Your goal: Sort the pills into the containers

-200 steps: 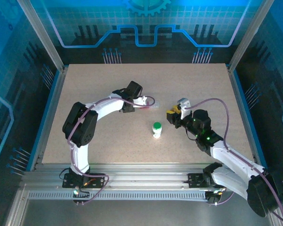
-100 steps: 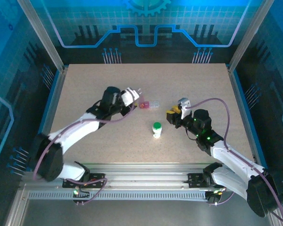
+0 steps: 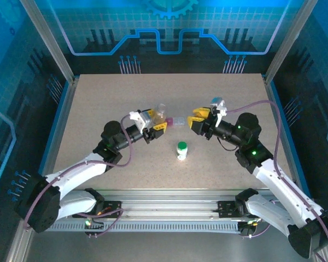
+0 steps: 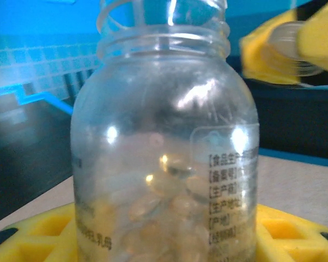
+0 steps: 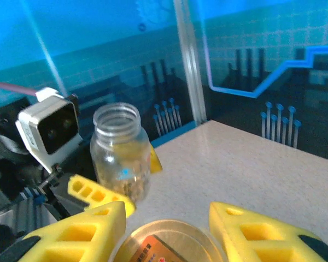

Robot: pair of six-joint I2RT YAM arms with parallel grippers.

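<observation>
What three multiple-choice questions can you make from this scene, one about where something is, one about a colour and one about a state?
1. Where is the white bottle?
A. standing on the table, held by nothing
B. lifted in the air
C. inside a box

2. What colour is its cap?
A. red
B. green
C. black

3. How is the jar in the left gripper?
A. capped
B. lying flat on the table
C. open on top

Answers:
1 A, the bottle stands alone on the table, between the two grippers.
2 B, the cap looks green from above.
3 C, the jar's mouth is bare, and the right gripper holds the lid.
</observation>
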